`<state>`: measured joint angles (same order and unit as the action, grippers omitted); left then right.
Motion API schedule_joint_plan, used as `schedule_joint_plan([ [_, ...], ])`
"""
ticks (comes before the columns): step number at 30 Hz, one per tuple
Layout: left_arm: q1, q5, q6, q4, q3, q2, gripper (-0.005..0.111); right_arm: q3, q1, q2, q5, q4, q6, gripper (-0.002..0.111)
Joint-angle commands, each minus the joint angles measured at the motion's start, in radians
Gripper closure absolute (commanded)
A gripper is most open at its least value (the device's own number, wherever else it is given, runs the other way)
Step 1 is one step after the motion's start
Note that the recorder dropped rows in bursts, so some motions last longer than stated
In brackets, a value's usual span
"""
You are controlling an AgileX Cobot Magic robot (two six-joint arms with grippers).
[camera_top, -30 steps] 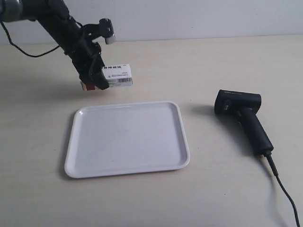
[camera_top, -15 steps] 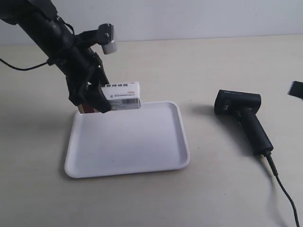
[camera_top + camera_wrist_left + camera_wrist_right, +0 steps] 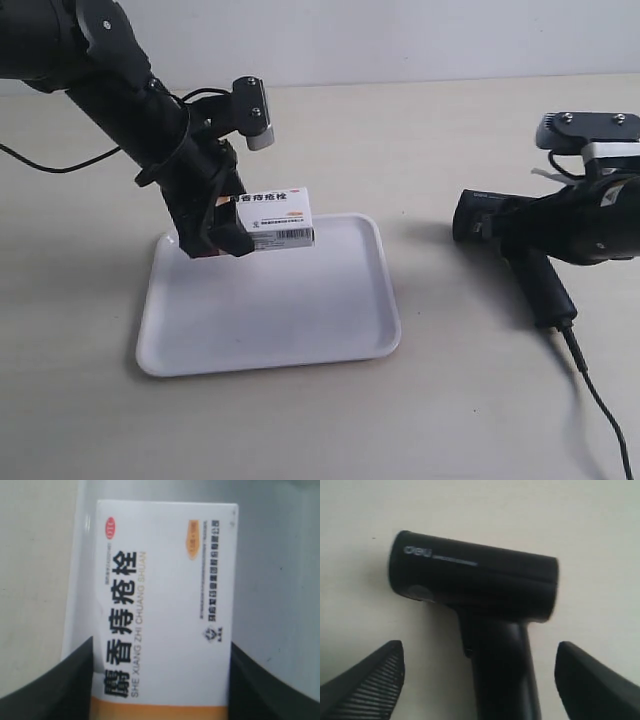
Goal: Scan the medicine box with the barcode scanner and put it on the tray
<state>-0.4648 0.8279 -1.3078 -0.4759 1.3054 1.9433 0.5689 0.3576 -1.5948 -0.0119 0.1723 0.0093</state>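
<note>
My left gripper (image 3: 222, 232) is shut on the medicine box (image 3: 281, 218), holding it in the air over the far edge of the white tray (image 3: 300, 320), barcode side facing the exterior camera. In the left wrist view the box (image 3: 165, 605) fills the space between both fingers (image 3: 55, 685), with the tray (image 3: 280, 580) below. The black barcode scanner (image 3: 545, 285) lies on the table at the right. My right gripper (image 3: 479, 680) hangs open above it, its fingers (image 3: 365, 685) apart on either side of the scanner (image 3: 480, 580) handle and clear of it.
The scanner's thin black cable (image 3: 600, 400) runs from the handle toward the near right corner of the table. The pale table (image 3: 420, 130) ends at a light wall at the back.
The left arm carried the box from beyond the tray to above its far edge. The right arm entered from the right and now hovers over the scanner.
</note>
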Motion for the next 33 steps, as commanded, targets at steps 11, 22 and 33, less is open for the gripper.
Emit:
schedule_joint_plan([
  [11, 0.0, -0.011, 0.008, -0.014, -0.003, -0.014, 0.104, 0.047, 0.008, -0.171, 0.139, 0.0, -0.089, 0.03],
  [22, 0.0, -0.007, 0.008, -0.026, -0.007, -0.014, 0.104, 0.066, -0.028, -0.221, 0.143, 0.0, -0.095, 0.08],
  [33, 0.0, -0.018, 0.128, -0.013, -0.023, 0.012, 0.104, 0.023, 0.046, 0.066, -0.062, 0.0, -0.118, 0.108],
])
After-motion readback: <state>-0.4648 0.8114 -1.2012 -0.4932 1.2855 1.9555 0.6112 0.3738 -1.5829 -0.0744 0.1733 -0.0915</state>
